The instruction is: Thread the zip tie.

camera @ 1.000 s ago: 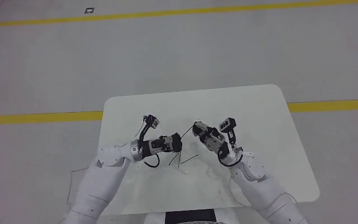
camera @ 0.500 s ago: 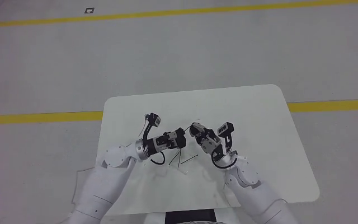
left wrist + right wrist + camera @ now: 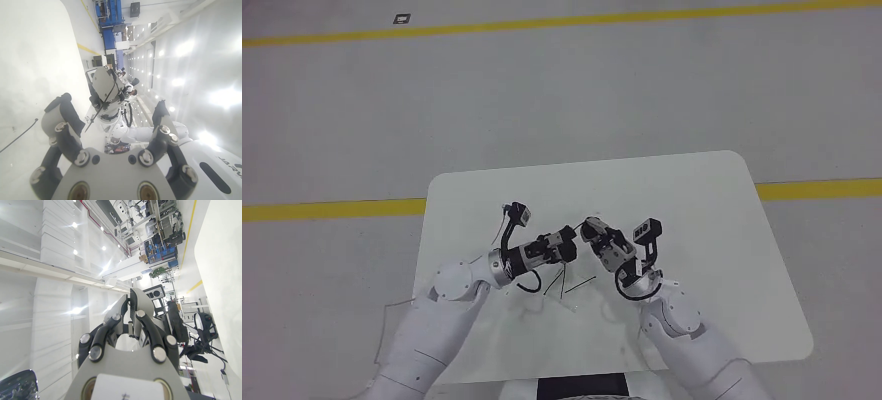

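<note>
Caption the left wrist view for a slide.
Open left gripper faces right gripper holding a zip tie over the table.

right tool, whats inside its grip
A thin black zip tie is pinched in the right tool, with its free end sticking out beyond the tips. The clamped stretch is covered by the fingers.

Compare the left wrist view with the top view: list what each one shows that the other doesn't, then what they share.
Left wrist view alone: the room behind the table, with its lights, blue shelving and people in the distance. Top view alone: the whole table, both arms, the yellow floor lines. Shared: the two grippers close together over the table, and a loose zip tie lying on it.
</note>
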You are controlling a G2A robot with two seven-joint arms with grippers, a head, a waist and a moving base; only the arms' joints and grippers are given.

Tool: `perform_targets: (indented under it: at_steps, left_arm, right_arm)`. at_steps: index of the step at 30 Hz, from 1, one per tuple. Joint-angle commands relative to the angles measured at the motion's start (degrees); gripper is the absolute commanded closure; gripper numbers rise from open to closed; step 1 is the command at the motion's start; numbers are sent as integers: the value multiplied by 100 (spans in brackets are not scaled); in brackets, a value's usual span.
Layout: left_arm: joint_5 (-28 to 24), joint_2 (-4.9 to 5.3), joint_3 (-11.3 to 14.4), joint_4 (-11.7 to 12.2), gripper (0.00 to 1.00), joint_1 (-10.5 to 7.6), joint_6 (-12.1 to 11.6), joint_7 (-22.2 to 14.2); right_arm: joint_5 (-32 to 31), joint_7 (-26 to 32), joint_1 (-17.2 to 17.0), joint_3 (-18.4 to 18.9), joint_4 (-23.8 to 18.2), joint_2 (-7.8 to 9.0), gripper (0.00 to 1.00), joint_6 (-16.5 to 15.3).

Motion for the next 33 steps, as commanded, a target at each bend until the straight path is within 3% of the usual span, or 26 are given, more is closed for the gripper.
perform_targets:
  at_steps: [1,16,17,24,33]
  left_arm:
    - [16,11,6,-4,0,-4,1,12]
    - [78,43,46,11,0,-29,5,42]
    - [84,40,67,-30,0,-20,18,161]
    - [28,77,37,-151,0,20,1,323]
    - [-16,122,-8,-237,0,66,1,380]
  right_arm:
    - [196,77,-45,-4,-50,-14,100,0]
    - [343,215,-60,47,-12,-59,100,0]
    - [292,183,-58,53,-36,-60,100,18]
    - [-857,-337,-180,152,-218,-36,100,8]
    - [-1490,-629,-259,158,-355,-39,100,162]
